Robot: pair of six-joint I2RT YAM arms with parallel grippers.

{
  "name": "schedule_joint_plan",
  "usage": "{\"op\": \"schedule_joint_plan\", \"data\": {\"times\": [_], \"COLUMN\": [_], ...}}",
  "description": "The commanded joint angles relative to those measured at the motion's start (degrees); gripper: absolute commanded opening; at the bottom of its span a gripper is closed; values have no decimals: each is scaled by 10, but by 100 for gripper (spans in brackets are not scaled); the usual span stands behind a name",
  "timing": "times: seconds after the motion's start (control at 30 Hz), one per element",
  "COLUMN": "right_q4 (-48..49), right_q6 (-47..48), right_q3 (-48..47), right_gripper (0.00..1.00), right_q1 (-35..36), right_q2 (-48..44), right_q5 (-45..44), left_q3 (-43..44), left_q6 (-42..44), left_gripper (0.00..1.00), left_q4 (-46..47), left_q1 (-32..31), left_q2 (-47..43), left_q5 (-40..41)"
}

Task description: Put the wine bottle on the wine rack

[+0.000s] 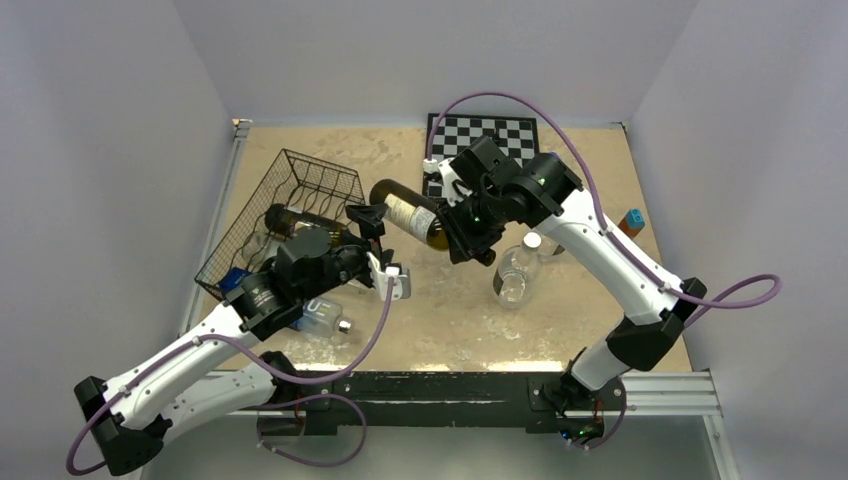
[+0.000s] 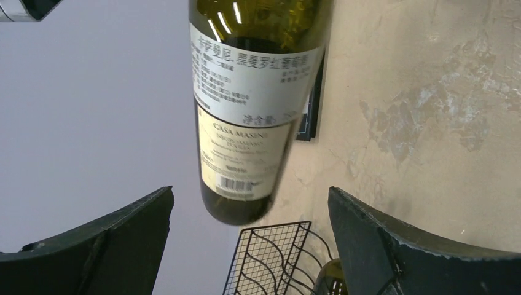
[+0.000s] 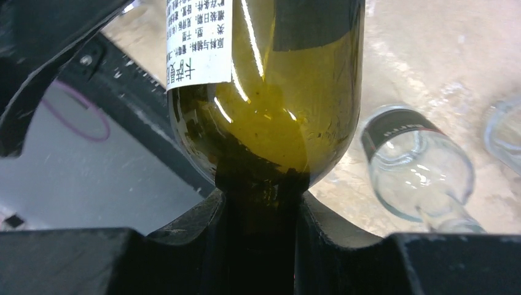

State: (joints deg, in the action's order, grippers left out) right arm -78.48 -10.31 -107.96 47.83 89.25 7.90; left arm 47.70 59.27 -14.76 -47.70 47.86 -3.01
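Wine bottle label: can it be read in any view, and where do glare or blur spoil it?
Left wrist: the label on the wine bottle is sharp and its print readable, with thin glare streaks only on the glass above it. Right wrist: only a label corner shows, legible, with white streaks down the glass. Top external: the label is a pale patch, too small to read.

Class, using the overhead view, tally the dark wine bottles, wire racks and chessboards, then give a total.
Dark wine bottles: 2, the held bottle and the bottle in the rack
Wire racks: 1
Chessboards: 1
Total: 4
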Motion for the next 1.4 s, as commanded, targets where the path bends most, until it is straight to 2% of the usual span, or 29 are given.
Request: {"op": "schedule_joint_plan", "data": {"times": [0.0, 0.13, 0.23, 0.43, 0.57, 0.73, 1.07, 1.17, 1.23, 1.37], "right_q4": [65, 77, 110, 170, 191, 246, 333, 365, 388, 412], "right_q6": [-23, -17, -11, 16, 24, 37, 53, 67, 65, 63], "right_q3": [-54, -45, -17, 41, 61, 89, 116, 133, 143, 146], "right_gripper": [0, 0, 0, 0, 0, 0, 0, 0, 0, 0], "right_q1": [-2, -3, -3, -3, -3, -4, -4, -4, -4, -4], "right_q2": [-5, 4, 4, 17, 35, 60, 116, 117, 118, 130], "right_q5": [-70, -75, -77, -56, -53, -44, -23, 4, 16, 20], "left_q3": [19, 36, 41, 98, 185, 239, 242, 265, 282, 297], "left_q6": [-8, -83, -153, -313, -434, -492, -627, -667, -683, -705], "left_gripper": [99, 99, 99, 99, 99, 99, 99, 99, 99, 99], "left_q4": [-33, -43, -12, -14, -88, -135, -187, -242, -271, -297], "left_q1": [0, 0, 0, 0, 0, 0, 0, 1, 3, 17], "left_q2": [-8, -22, -59, -120, -123, -130, -117, -84, -63, -35], "left_q5": [-31, -15, -13, -68, -6, 21, 314, 415, 430, 403]}}
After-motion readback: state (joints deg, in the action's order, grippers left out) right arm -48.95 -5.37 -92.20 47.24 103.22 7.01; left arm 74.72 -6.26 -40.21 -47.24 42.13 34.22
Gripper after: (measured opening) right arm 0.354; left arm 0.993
